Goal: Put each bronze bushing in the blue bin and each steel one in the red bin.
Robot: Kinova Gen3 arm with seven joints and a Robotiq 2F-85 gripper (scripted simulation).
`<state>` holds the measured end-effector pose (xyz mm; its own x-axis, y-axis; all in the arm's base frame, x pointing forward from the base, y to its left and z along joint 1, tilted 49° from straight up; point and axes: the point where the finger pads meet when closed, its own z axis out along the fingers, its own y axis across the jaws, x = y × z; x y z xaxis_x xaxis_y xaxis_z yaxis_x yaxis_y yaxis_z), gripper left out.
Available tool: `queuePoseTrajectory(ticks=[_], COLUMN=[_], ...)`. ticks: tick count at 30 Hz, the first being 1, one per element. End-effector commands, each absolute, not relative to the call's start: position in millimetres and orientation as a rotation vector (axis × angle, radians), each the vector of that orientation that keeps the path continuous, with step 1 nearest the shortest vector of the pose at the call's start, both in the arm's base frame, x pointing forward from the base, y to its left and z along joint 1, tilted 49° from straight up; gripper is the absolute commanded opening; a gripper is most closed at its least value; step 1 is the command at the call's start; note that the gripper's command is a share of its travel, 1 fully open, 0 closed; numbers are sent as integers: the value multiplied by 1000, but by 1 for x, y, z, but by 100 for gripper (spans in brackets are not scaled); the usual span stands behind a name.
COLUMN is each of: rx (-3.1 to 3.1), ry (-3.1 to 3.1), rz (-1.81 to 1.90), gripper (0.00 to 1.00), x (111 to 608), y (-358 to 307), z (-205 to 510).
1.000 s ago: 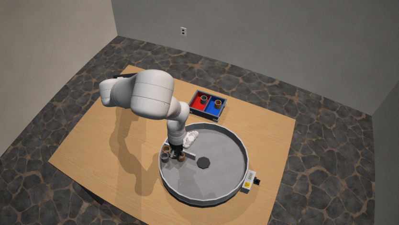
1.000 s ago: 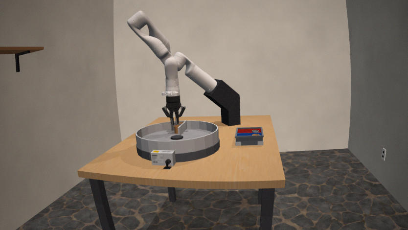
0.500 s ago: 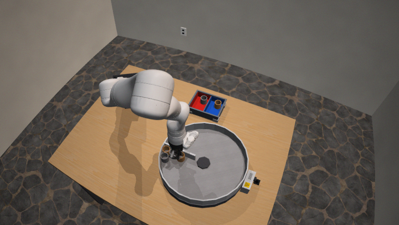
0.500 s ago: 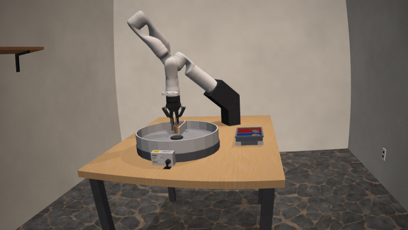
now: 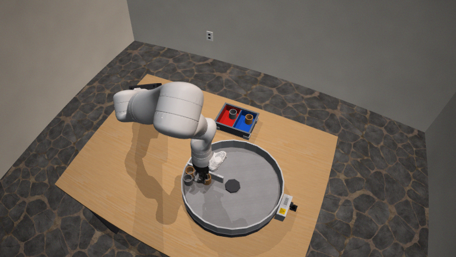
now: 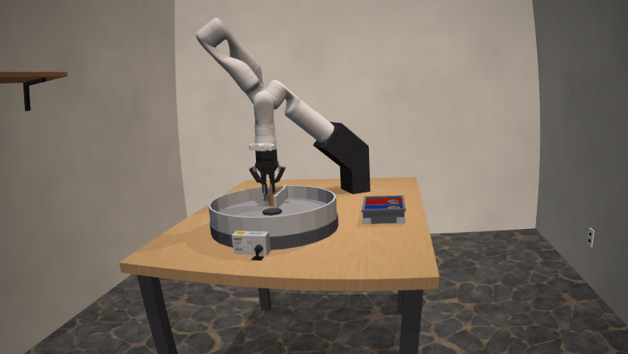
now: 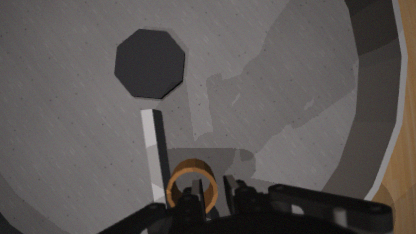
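Note:
A bronze bushing (image 5: 207, 179) stands upright on the grey turntable (image 5: 235, 191), against a white divider bar (image 5: 216, 176). My gripper (image 5: 201, 176) is down over it, narrowly open. In the wrist view one finger is inside the ring and the other is outside its right wall; the gripper (image 7: 212, 192) straddles that wall. I cannot tell whether the fingers touch it. Another bronze bushing (image 5: 190, 169) and a steel bushing (image 5: 188, 180) stand by the turntable's left rim. The red bin (image 5: 229, 115) holds a steel bushing (image 5: 233, 112). The blue bin (image 5: 245, 122) holds a bronze bushing (image 5: 249, 118).
A black octagonal hub (image 5: 232, 185) sits at the turntable's centre. A raised rim rings the turntable. A white control box (image 5: 284, 207) is fixed to its front right edge. The arm's black base (image 6: 347, 156) stands at the table's far side.

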<state>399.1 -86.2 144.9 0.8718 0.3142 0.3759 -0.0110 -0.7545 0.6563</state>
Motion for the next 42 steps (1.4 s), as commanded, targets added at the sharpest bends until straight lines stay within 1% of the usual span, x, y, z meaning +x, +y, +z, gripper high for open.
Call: queuePoseTrajectory(ticks=[1, 20, 42], rx=[2361, 2363, 2360], ry=[220, 224, 221], rz=[623, 624, 621], gripper=[18, 18, 18], x=[402, 410, 408], y=[-86, -93, -95], z=[141, 131, 132])
